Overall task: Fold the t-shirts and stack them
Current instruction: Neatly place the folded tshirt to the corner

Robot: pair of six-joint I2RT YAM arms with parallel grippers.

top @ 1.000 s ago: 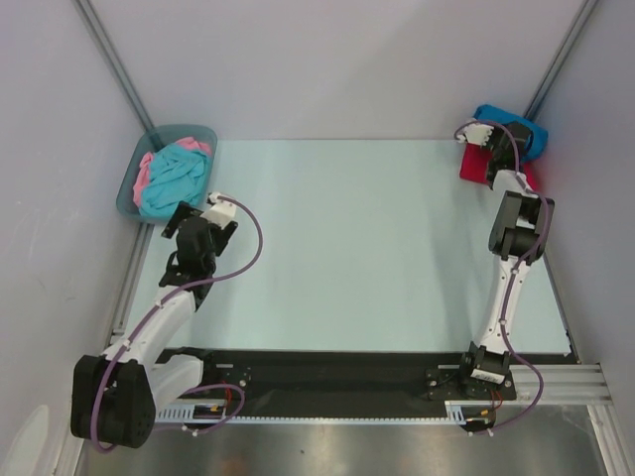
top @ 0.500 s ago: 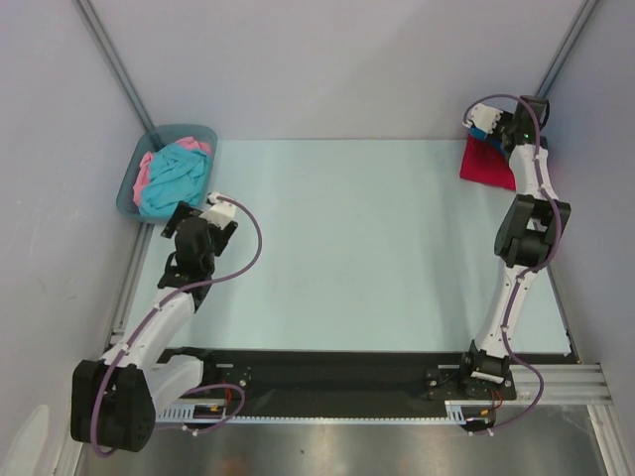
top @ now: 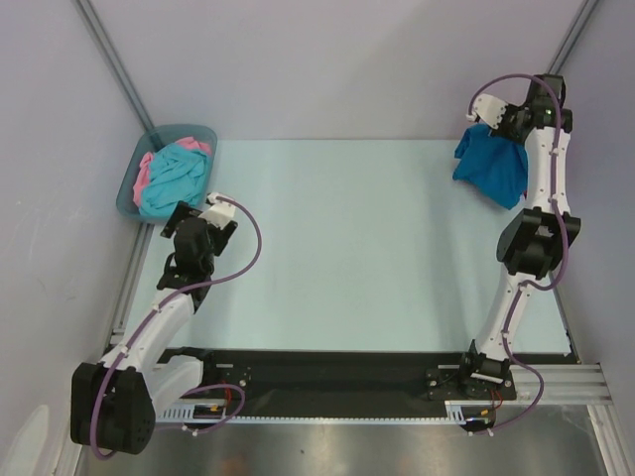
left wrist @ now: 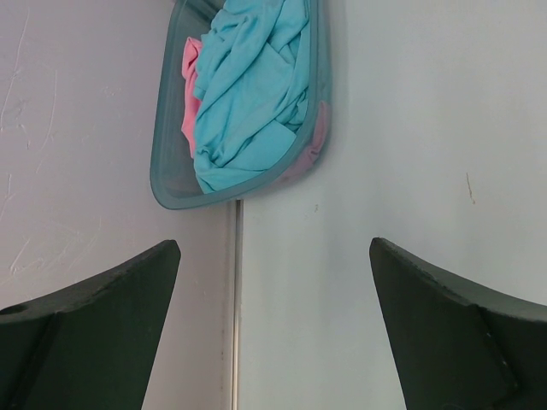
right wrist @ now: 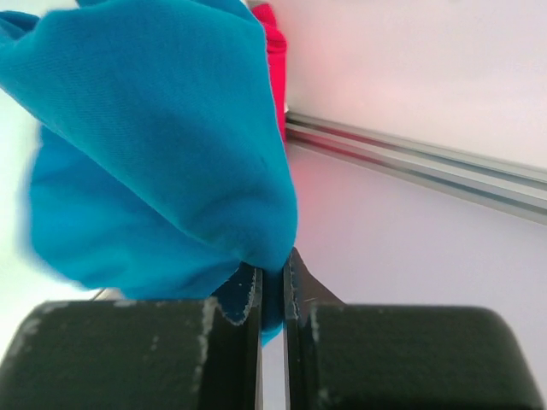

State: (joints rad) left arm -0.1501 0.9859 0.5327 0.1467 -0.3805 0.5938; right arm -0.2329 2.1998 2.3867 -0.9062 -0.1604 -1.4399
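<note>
My right gripper (top: 493, 123) is raised at the far right corner, shut on the deep blue t-shirt (top: 492, 169), which hangs from it above the table. In the right wrist view the blue cloth (right wrist: 154, 145) is pinched between the closed jaws (right wrist: 272, 273), and a strip of the red t-shirt (right wrist: 273, 60) shows behind it. The red shirt is hidden in the top view. The turquoise t-shirt (top: 177, 177) and pink t-shirt (top: 146, 171) lie crumpled in the bin; the turquoise shirt also shows in the left wrist view (left wrist: 248, 94). My left gripper (top: 198, 220) is open and empty, near the bin.
The grey-blue plastic bin (top: 127, 198) sits at the far left corner, over the table's left edge rail (left wrist: 235, 299). Grey walls close in on both sides. A metal rail (right wrist: 427, 162) runs along the right wall.
My right gripper has risen from the red shirt at the far right corner, lifting the blue t-shirt, which now hangs and covers the red one. The left arm has not moved.
</note>
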